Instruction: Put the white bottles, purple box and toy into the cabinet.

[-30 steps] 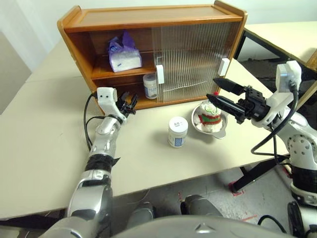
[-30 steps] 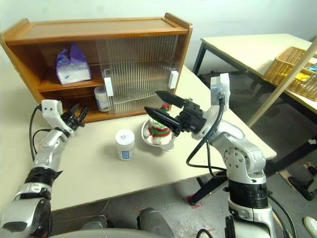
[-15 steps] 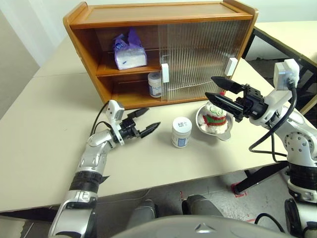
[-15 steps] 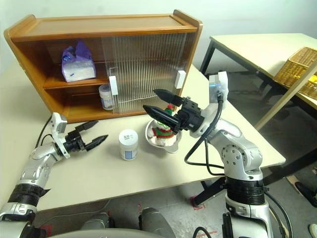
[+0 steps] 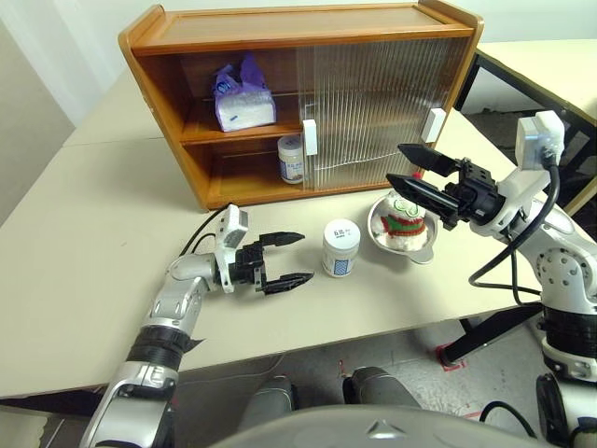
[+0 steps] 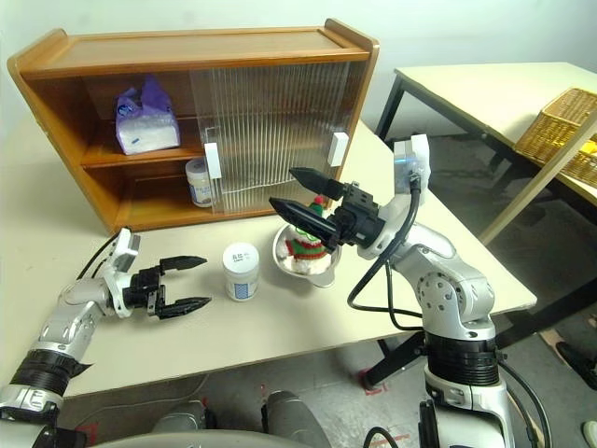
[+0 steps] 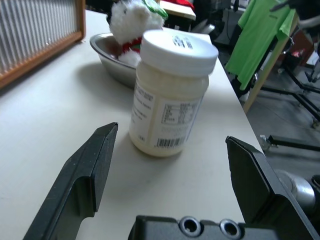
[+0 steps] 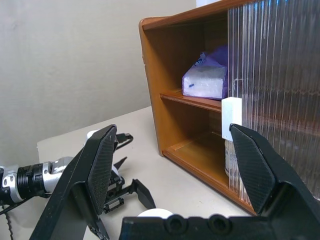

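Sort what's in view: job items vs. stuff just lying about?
Job:
- white bottle on the table
- white bottle on the cabinet's lower shelf
- purple box on the upper shelf
- toy
- cabinet

Lying about:
- metal bowl under the toy
- wicker basket on the far table

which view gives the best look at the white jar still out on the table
The left wrist view: the white jar stands upright, close up between the open left gripper fingers, its printed label plain to see. Both eye views show it whole but small, on the table beside the metal bowl. The right wrist view catches just its lid edge.
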Robot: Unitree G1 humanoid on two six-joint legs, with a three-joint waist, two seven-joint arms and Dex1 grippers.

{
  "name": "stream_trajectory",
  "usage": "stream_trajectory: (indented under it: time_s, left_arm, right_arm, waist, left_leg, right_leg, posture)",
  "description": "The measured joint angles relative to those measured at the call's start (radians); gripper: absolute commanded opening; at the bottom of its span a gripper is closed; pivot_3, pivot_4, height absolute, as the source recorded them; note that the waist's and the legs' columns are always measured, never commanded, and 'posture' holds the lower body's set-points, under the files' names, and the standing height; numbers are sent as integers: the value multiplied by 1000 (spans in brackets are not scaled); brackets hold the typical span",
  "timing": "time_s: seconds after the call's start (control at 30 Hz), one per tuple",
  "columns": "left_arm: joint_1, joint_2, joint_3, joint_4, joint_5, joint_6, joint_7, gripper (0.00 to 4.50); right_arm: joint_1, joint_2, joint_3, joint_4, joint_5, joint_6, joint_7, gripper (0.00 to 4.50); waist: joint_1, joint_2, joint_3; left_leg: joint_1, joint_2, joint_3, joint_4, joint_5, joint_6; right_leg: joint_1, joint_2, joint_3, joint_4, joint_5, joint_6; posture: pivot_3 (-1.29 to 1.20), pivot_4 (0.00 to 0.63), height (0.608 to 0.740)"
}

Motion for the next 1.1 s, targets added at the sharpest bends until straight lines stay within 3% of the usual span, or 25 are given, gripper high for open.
stream_trajectory:
  time_s: [0.4,0.73,1.1]
  left_arm:
    - [-109,-75,-55,192,82,-147,-11,4459]
    - [-148,-108,-62,272,92,-193,-10,4459]
    - [-170,-131,-63,307,93,-199,-6,4459]
  right_arm:
    - [17,-17,-5,-24,4,13,-19,4500]
    - [28,-18,-8,-45,5,13,-31,4500]
    - [32,-18,-9,-47,5,13,-35,4500]
  waist:
    - [-15,1,-1]
    - [-33,2,-1]
    - [-45,2,-2]
  left_leg:
    - [-1,0,0,0,0,0]
    - [-1,0,0,1,1,2]
    - [-1,0,0,1,1,2]
  right_leg:
    - [0,0,0,0,0,2]
    - [0,0,1,0,-4,13]
    - [1,0,1,-1,-3,16]
  posture:
    - [-225,0,740]
    - [-236,0,740]
    - [-240,0,740]
